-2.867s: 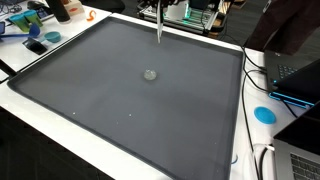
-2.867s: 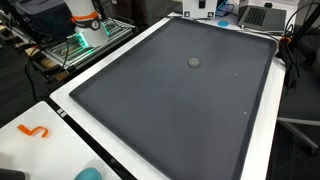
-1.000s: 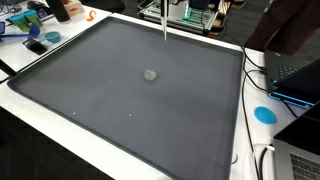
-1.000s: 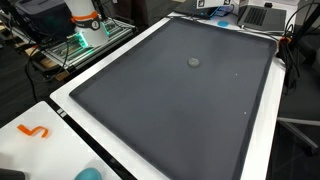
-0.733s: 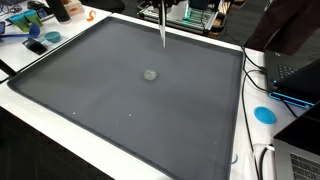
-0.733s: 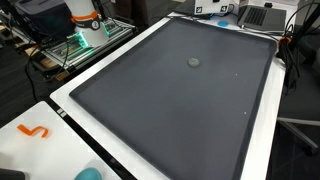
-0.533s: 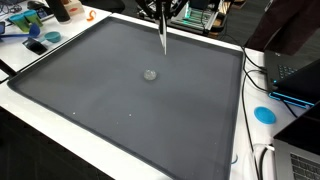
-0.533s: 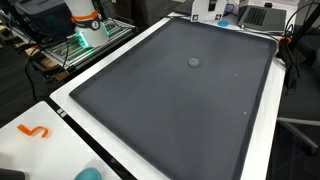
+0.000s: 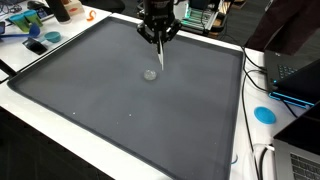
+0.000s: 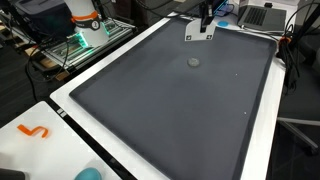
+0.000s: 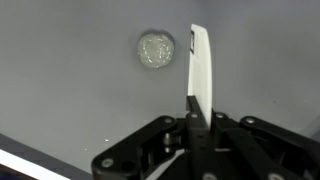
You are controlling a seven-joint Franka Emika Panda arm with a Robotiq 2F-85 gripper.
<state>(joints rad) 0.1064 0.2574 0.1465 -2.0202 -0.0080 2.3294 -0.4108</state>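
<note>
A small round silvery disc (image 9: 151, 74) (image 10: 193, 62) lies on the dark grey mat (image 9: 120, 120), also visible in the wrist view (image 11: 155, 49). My gripper (image 9: 159, 37) (image 10: 205, 17) hangs above the mat's far part, shut on a thin flat white piece (image 9: 160, 55) (image 10: 197, 29) that points down. In the wrist view the white piece (image 11: 200, 68) sticks out from between my gripper's (image 11: 198, 110) closed fingers, its tip just beside the disc and above the mat. The piece does not touch the disc.
The mat fills a white table (image 9: 60, 130). Tools and a blue item (image 9: 35, 46) lie past one corner, a blue round lid (image 9: 264, 114) and laptops (image 9: 295, 75) to the side, an orange hook (image 10: 34, 131) on the near table edge.
The gripper has come down into both exterior views with the white piece, lowering it toward the disc. The disc has not moved.
</note>
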